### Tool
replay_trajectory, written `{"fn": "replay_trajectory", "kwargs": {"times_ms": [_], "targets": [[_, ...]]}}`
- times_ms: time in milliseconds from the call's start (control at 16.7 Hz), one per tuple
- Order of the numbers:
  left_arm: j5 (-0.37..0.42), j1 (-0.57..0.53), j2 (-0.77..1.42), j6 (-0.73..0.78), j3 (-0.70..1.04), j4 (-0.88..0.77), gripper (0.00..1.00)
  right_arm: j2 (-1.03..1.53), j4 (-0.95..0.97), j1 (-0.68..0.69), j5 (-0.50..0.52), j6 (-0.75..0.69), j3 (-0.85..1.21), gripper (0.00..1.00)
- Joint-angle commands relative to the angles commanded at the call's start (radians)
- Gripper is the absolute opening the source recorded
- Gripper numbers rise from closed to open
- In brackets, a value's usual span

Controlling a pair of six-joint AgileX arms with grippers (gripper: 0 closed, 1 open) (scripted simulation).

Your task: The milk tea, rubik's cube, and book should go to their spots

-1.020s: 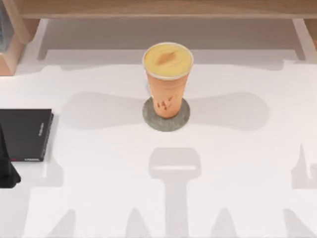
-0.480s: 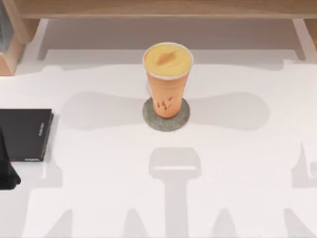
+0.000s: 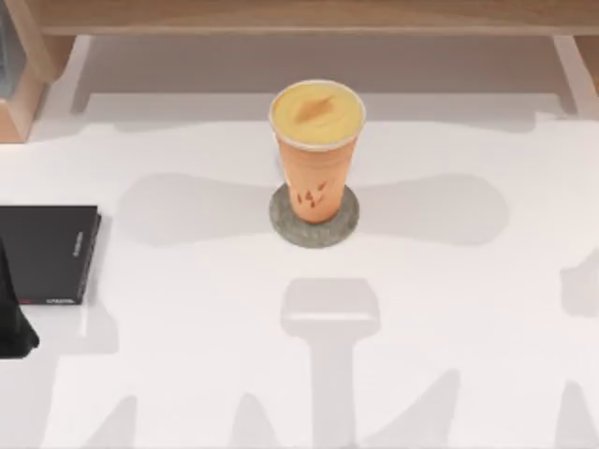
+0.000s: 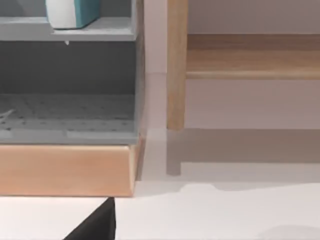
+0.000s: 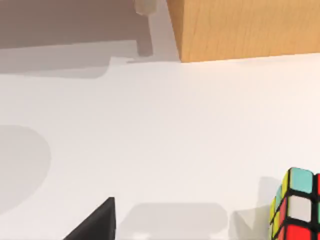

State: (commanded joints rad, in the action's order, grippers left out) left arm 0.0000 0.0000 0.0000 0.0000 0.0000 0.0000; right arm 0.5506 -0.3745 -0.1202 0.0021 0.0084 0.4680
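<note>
The milk tea [image 3: 316,154], a tall orange cup with a yellow top, stands upright on the round grey coaster [image 3: 314,224] at the table's middle. A flat black book [image 3: 47,253] lies at the left edge. A dark part of my left arm [image 3: 13,318] sits just in front of it. The left wrist view looks at a grey shelf unit holding a white and teal box-like item on an upper shelf. In the right wrist view the rubik's cube [image 5: 297,210] rests on the white table. A dark corner of each gripper [image 4: 95,227] [image 5: 95,222] shows in its own wrist view.
A wooden shelf frame [image 3: 309,17] runs along the back of the table, with a wooden-edged grey cabinet [image 3: 14,75] at the back left. A wooden block [image 5: 240,27] stands on the table beyond the cube. Arm shadows fall across the front.
The arm shadows at the table's lower right have shifted. The cup, coaster, black book and left arm have stayed in place.
</note>
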Motion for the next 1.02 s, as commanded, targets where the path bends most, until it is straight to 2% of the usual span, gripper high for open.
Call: {"fn": "replay_trajectory", "kwargs": {"times_ms": [660,1020], "targets": [[0.000,0.000,0.000,0.000,0.000,0.000,1.00,1.055,-0.636,-0.206,0.000,0.016,0.807,1.00],[0.000,0.000,0.000,0.000,0.000,0.000,1.00,1.322,-0.798,-0.258,-0.002,0.024,1.012,1.00]]}}
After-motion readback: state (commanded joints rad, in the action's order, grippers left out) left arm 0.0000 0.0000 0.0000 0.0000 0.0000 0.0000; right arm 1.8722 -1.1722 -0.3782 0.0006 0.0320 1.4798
